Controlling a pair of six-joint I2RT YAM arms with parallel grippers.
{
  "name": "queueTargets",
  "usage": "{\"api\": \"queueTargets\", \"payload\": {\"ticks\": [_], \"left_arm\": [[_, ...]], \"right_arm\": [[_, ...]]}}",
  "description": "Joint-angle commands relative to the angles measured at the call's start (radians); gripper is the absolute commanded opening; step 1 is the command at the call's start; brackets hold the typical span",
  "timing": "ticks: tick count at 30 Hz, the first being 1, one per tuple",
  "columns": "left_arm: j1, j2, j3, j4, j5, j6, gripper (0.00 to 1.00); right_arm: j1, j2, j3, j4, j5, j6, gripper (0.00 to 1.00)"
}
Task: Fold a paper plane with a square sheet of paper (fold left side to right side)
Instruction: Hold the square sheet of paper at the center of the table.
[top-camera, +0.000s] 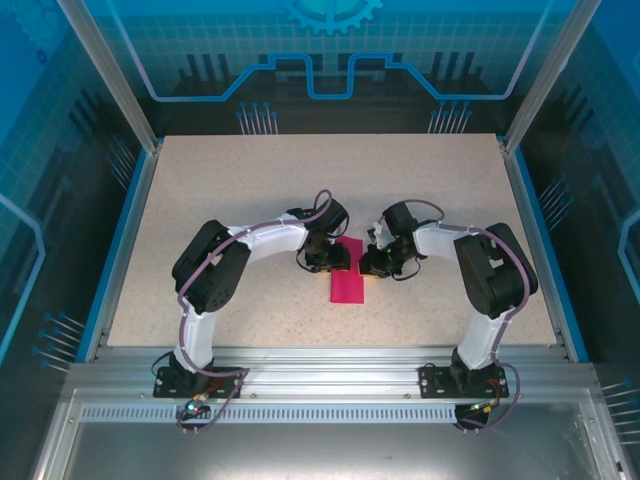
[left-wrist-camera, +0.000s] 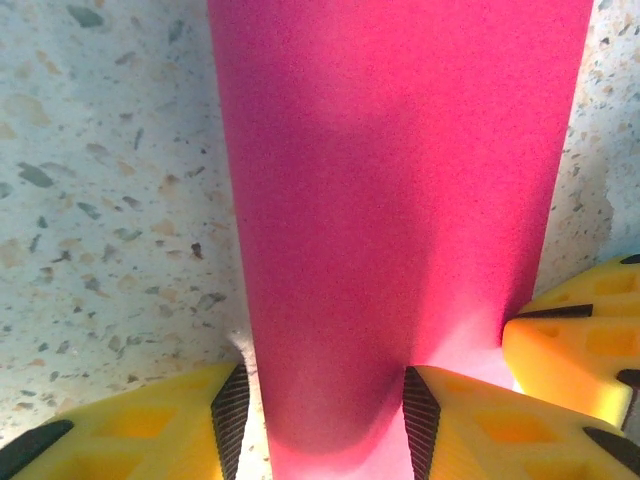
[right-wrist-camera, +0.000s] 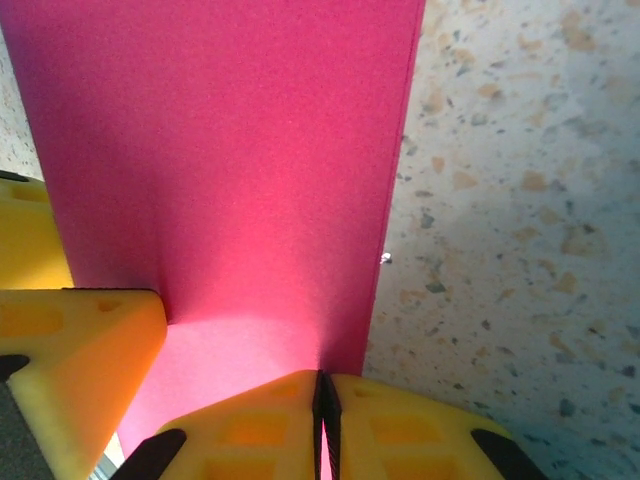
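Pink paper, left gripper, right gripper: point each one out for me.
pink paper (top-camera: 348, 285), top external view, middle of its bare near half.
left gripper (left-wrist-camera: 325, 400), left wrist view, midway between its fingers.
right gripper (right-wrist-camera: 323, 390), right wrist view, seam between its closed fingers.

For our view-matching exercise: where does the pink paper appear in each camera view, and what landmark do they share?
Top external: paper at table centre, between left gripper and right gripper.
Left wrist: centre, top edge down between left gripper fingers.
Right wrist: upper left, edge in right gripper.
Shared: speckled table.
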Motion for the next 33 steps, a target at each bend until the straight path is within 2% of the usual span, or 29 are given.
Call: {"api": "queueTargets", "payload": {"ticks": [1,8,12,16,24,29,33], "left_arm": [[0.025,-0.080,-0.007,-0.047,-0.003,0.008,0.51],[0.050,-0.217,-0.047,-0.044,0.004,0.016,0.54],[0.049,-0.240,-0.073,0.014,0.101,0.015,0.51],[0.047,-0.209,-0.091,0.097,0.220,-0.003,0.46],[0.041,-0.105,-0.105,0.221,0.328,-0.045,0.43],[0.041,-0.057,-0.118,0.233,0.311,-0.053,0.42],[0.041,-0.048,-0.128,0.188,0.225,-0.057,0.42]], "right_arm": [[0.012,0.069,-0.014,-0.056,0.084,-0.013,0.13],[0.012,0.077,-0.011,-0.060,0.089,-0.015,0.13],[0.012,0.074,-0.011,-0.059,0.089,-0.016,0.13],[0.012,0.071,-0.010,-0.062,0.091,-0.016,0.13],[0.012,0.072,-0.008,-0.060,0.089,-0.019,0.13],[0.012,0.075,-0.006,-0.064,0.091,-0.019,0.13],[0.012,0.074,-0.004,-0.069,0.096,-0.018,0.13]]}}
